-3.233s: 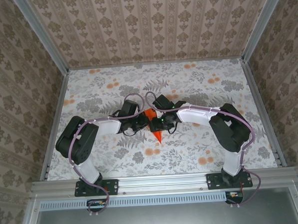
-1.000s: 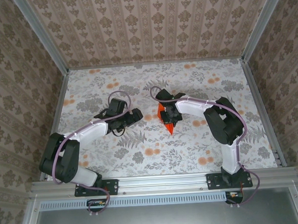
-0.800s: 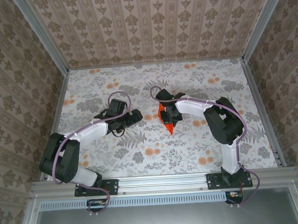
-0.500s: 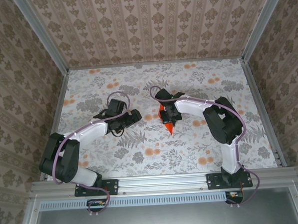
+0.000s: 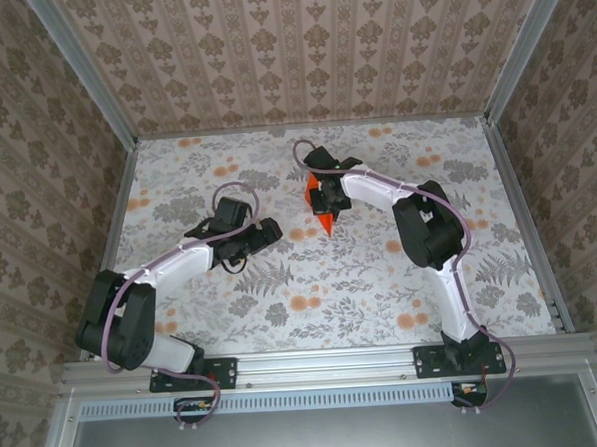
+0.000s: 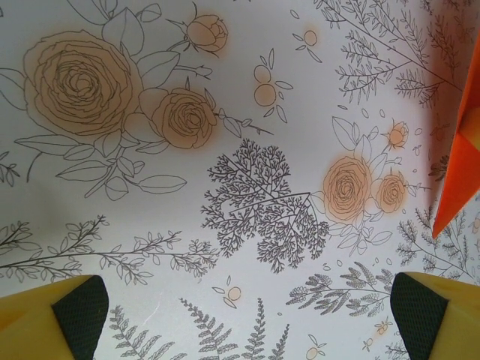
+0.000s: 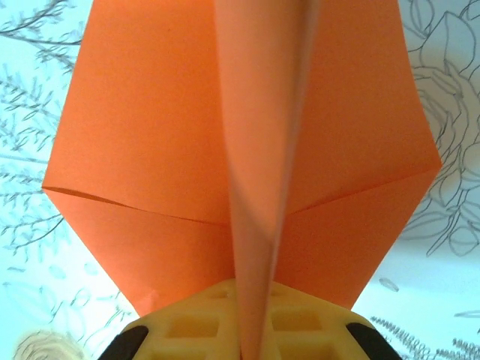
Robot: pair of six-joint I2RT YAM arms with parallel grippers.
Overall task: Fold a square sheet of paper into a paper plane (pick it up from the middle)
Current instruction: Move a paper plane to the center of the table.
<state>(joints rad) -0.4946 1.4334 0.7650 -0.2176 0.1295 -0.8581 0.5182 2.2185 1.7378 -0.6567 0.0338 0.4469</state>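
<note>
Thin, matte orange paper plane [image 7: 240,150], sharply creased to a point, pinched in clenched right fingers [image 7: 187,326]; left fingers [image 6: 439,319] spread wide above floral-printed desk [image 6: 225,112].

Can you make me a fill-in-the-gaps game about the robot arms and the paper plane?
The paper plane is coloured ___.
The right fingers are ___ on its middle fold.
The left fingers are wide ___, holding nothing.
Missing words: orange, shut, open.
</note>
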